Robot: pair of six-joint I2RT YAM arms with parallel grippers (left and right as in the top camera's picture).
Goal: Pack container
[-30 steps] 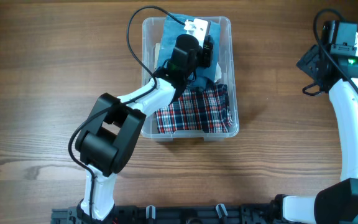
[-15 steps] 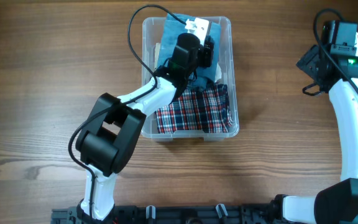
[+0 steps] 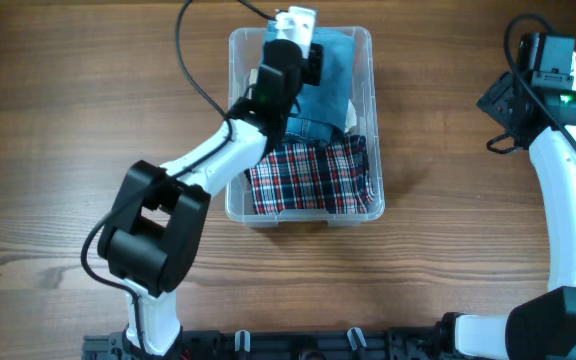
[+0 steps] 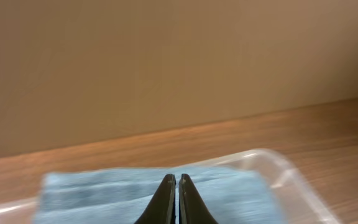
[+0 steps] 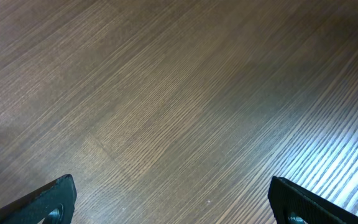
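You are looking at a brown wood-grain surface, with a plain tan wall rising behind it in the left wrist view. Your left arm is reaching across the container, which is sitting mid-surface. The left claw is hanging over its far end, fingers pressed together and gripping nothing. Your right claw is hovering well apart at the right, fingers spread wide over bare wood. A blue cloth and a plaid cloth are lying inside the container, partly hidden by the arm.
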